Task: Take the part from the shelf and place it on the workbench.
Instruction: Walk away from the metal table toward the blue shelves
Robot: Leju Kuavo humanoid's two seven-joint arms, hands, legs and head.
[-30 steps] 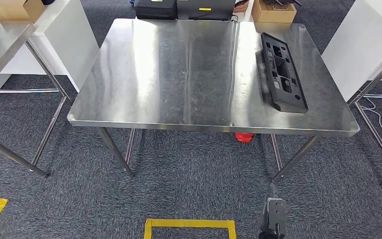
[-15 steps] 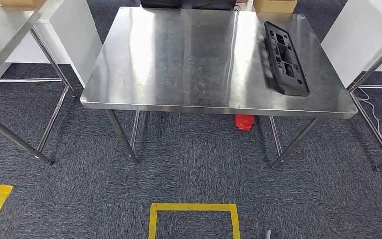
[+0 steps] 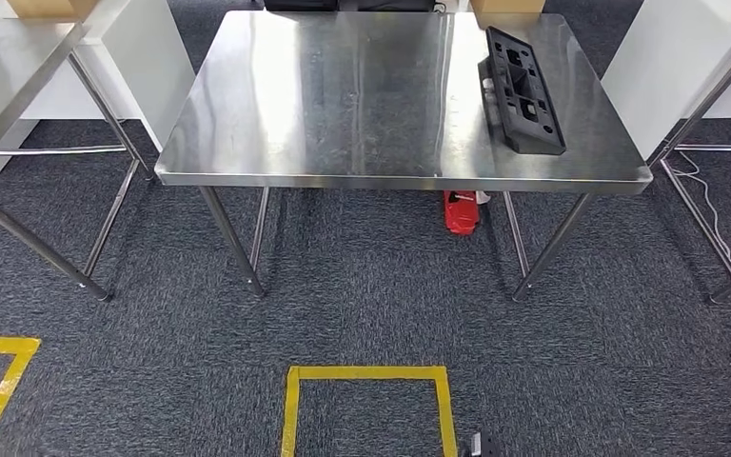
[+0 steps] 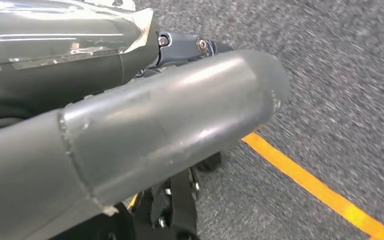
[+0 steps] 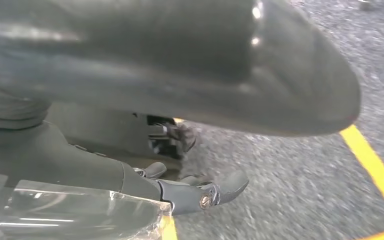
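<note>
Nearest, at 6 o'clock, a yellow tape square [image 3: 368,405] on the grey carpet [image 3: 362,305]; left hand [image 4: 130,130] and right hand [image 5: 190,70] hanging over that floor, nothing seen in them, finger spread impossible to tell. Farther, at 12 o'clock, the steel workbench [image 3: 343,105]. Toward 1 o'clock on it, the black part [image 3: 522,90], with a red object [image 3: 461,211] on the floor underneath.

Workshop: steel workbench [image 3: 343,105], taped floor [image 3: 366,373]

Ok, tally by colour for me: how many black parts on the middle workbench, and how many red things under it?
Black part on the workbench: 1
Red object beneath it: 1
Total: 2
</note>
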